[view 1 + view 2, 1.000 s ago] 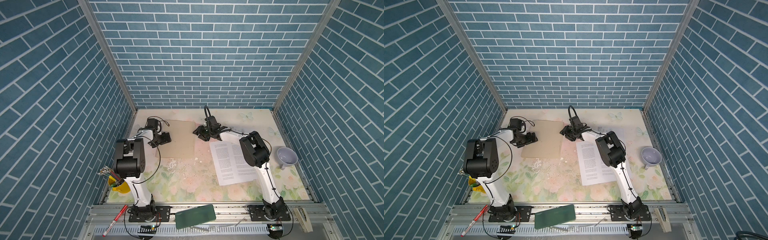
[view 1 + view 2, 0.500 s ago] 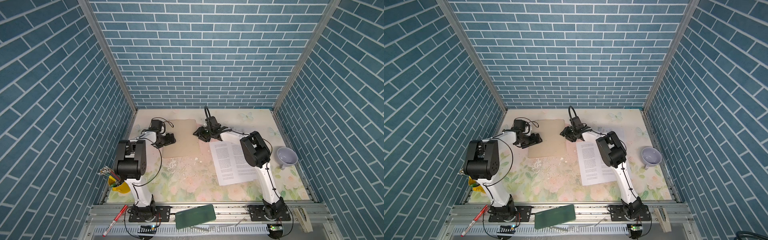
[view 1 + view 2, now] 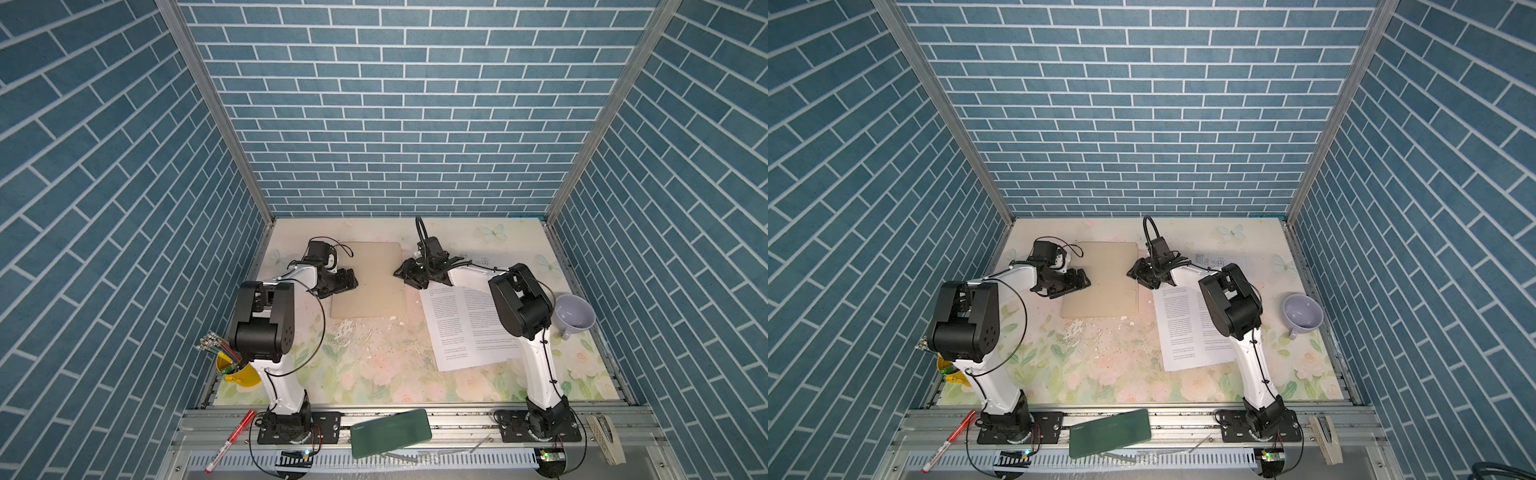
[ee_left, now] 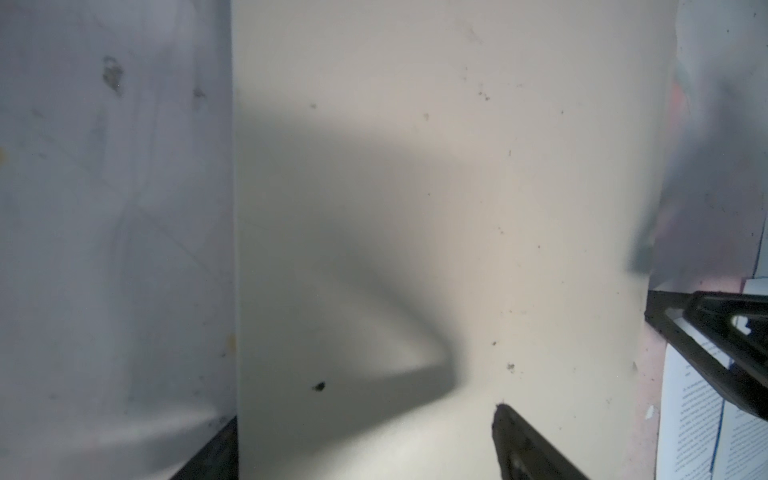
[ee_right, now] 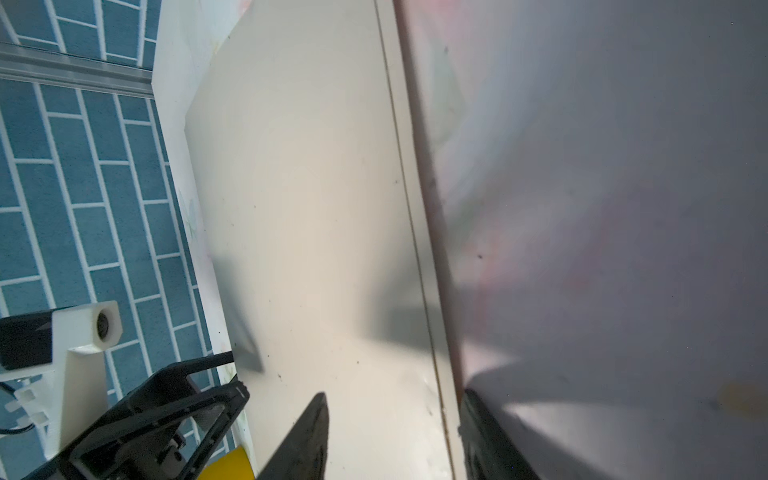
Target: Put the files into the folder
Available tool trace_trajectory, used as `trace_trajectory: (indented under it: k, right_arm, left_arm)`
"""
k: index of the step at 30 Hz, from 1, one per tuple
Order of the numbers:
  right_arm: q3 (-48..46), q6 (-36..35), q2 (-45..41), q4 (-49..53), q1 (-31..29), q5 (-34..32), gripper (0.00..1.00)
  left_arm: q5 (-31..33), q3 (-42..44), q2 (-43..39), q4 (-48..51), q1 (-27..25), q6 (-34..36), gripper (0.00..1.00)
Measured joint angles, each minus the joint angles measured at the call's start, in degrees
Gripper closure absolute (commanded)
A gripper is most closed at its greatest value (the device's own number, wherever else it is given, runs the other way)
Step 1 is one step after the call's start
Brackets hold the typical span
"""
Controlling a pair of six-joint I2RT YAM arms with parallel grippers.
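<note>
The tan folder [image 3: 370, 286] [image 3: 1100, 282] lies flat and closed at the back of the floral table. My left gripper [image 3: 351, 282] [image 4: 361, 440] is open across its left edge: one finger [image 4: 519, 444] is over the folder [image 4: 415, 208], the other is beyond the edge. My right gripper [image 3: 401, 276] [image 5: 395, 432] stands open astride the right edge of the folder [image 5: 311, 208]. The files [image 3: 465, 328] [image 3: 1187, 328] are white printed sheets lying right of the folder, partly under the right arm. A sheet with line diagrams [image 3: 1212, 262] shows behind them.
A lavender mug [image 3: 575, 318] sits at the right. A yellow cup of pens [image 3: 237, 374] stands front left. On the front rail lie a dark green case [image 3: 390, 432] and a red marker [image 3: 230, 440]. Flaked patches [image 3: 365, 336] mark the table in front of the folder.
My left gripper has moved right onto the folder's left edge, and the folder has straightened slightly. My right gripper has stayed at the right edge with its jaws a little narrower.
</note>
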State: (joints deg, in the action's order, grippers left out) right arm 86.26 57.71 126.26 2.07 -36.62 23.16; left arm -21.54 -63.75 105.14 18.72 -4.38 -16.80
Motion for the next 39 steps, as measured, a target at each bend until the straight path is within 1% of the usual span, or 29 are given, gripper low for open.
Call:
trace_trajectory:
  k: [2, 5, 8, 12, 15, 19, 22, 27, 33, 39]
  right_arm:
    - [-1.97, -0.33, -1.62, 0.59, 0.04, -0.72, 0.48]
    - [-4.50, -0.74, -4.13, 1.60, 0.15, -2.36, 0.42]
    - [-6.54, -1.11, -7.02, 2.89, 0.48, -4.57, 0.39]
    - [-7.04, -1.25, -10.10, 4.13, 0.70, -7.30, 0.36]
    - [-6.93, -1.36, -11.52, 5.97, 0.92, -8.15, 0.35]
    - [-7.08, -2.10, -11.80, 6.93, 1.03, -7.63, 0.34]
    - [-8.13, -2.32, -11.85, 5.33, 0.92, -6.58, 0.35]
    - [-11.17, -2.71, -11.85, 3.06, 0.46, -4.90, 0.36]
    - [-11.67, -2.73, -11.85, 1.77, -0.13, -2.82, 0.36]
    - [-12.85, -2.73, -11.85, 1.07, -0.61, -2.29, 0.38]
  left_arm:
    - [-0.22, 0.57, -0.46, -0.02, -0.79, -0.20, 0.11]
    - [-0.85, 1.92, -1.73, 0.22, -2.14, -0.79, 0.11]
    - [-1.27, 3.43, -3.30, 0.61, -2.99, -1.84, 0.11]
    - [-0.66, 3.98, -5.40, 1.70, -3.08, -2.69, 0.09]
    - [-0.15, 3.87, -6.05, 2.45, -3.04, -2.99, 0.07]
    - [0.55, 3.65, -6.03, 3.41, -3.04, -3.58, 0.05]
    - [0.94, 3.48, -6.03, 3.52, -3.04, -3.98, 0.01]
    - [1.51, 3.76, -6.21, 3.41, -3.02, -4.33, 0.00]
    - [1.55, 5.95, -8.07, 3.04, -3.02, -4.35, 0.00]
    - [1.11, 7.26, -8.33, 2.80, -3.02, -4.44, 0.00]
